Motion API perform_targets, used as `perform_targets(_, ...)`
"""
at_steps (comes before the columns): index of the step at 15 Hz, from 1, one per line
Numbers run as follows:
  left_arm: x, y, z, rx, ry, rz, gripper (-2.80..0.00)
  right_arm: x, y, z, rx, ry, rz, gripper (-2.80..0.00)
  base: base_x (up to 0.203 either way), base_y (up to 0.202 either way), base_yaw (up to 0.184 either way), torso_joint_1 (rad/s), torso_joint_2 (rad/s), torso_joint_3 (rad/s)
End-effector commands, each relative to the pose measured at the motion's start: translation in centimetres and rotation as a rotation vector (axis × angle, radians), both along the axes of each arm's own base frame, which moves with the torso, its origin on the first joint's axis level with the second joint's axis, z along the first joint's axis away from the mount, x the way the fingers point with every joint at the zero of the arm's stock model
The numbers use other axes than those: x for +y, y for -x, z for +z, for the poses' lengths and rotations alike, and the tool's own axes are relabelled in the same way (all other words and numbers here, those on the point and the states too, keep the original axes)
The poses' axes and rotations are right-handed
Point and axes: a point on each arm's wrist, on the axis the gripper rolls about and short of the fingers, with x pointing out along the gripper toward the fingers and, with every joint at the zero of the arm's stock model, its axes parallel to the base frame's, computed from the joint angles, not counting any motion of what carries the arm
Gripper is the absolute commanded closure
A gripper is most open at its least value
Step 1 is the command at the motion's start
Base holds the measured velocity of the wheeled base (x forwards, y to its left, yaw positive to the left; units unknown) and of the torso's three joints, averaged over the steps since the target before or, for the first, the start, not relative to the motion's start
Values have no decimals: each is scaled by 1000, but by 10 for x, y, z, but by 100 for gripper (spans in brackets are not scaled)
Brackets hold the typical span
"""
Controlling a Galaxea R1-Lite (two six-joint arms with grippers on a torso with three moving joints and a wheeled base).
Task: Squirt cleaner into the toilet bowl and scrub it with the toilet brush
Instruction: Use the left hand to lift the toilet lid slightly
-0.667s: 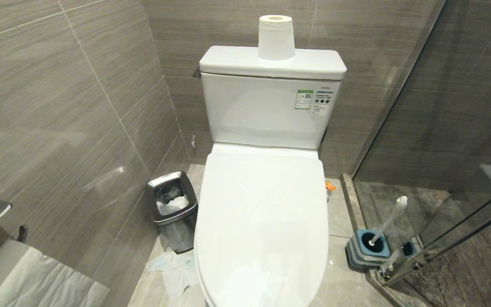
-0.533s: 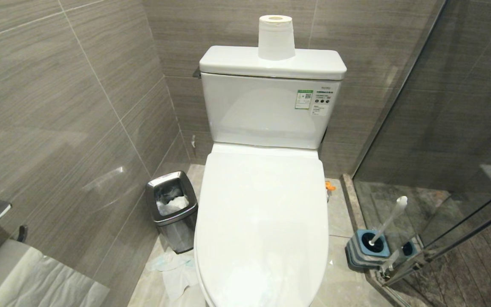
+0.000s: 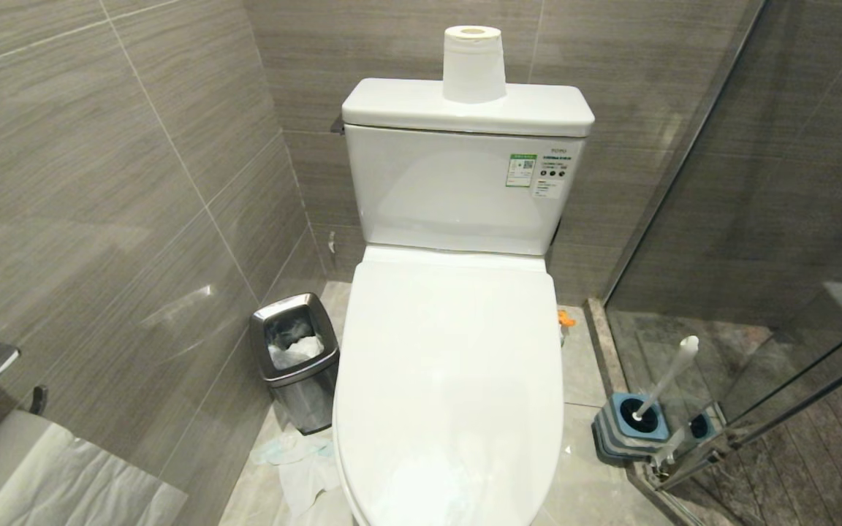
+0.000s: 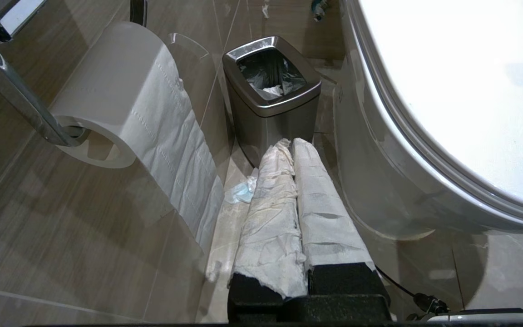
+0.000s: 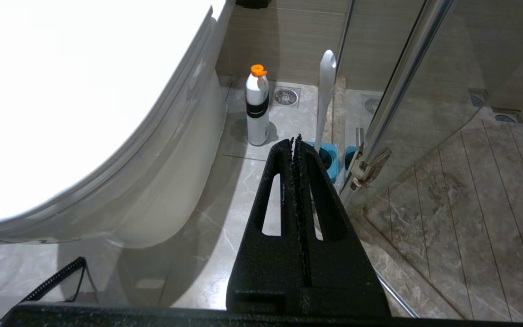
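Nothing begun, by the look of it: the toilet bowl (image 3: 450, 380), filling the centre of the head view, has its lid down, so lid-lifting, squirting and scrubbing all remain. The toilet brush (image 3: 666, 380) stands in its blue-and-grey holder (image 3: 629, 427) at lower right, handle leaning against the glass shower door (image 3: 794, 256). Neither arm shows in the head view. Right wrist view adds a white bottle with an orange cap (image 5: 258, 106), probably the cleaner, standing on the floor beside the toilet base, upper centre of frame; the head view catches only an orange speck there. The right gripper (image 5: 295, 141) is pressed closed, empty. Left wrist view shows the left gripper (image 4: 288, 147), paper-wrapped, closed on nothing, pointing at the steel waste bin (image 4: 270, 97).
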Motion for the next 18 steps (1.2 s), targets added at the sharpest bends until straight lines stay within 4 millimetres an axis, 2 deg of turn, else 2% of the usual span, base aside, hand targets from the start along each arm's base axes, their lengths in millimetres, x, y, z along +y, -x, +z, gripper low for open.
perform_targets(1, 0, 0, 0, 2, 0, 0, 0, 0, 0, 0, 2, 0, 0, 0, 0, 0, 0, 0, 0, 0)
perform_targets(18, 0, 0, 0, 5, 0, 0, 0, 0, 0, 0, 2, 0, 0, 0, 0, 0, 0, 0, 0, 0)
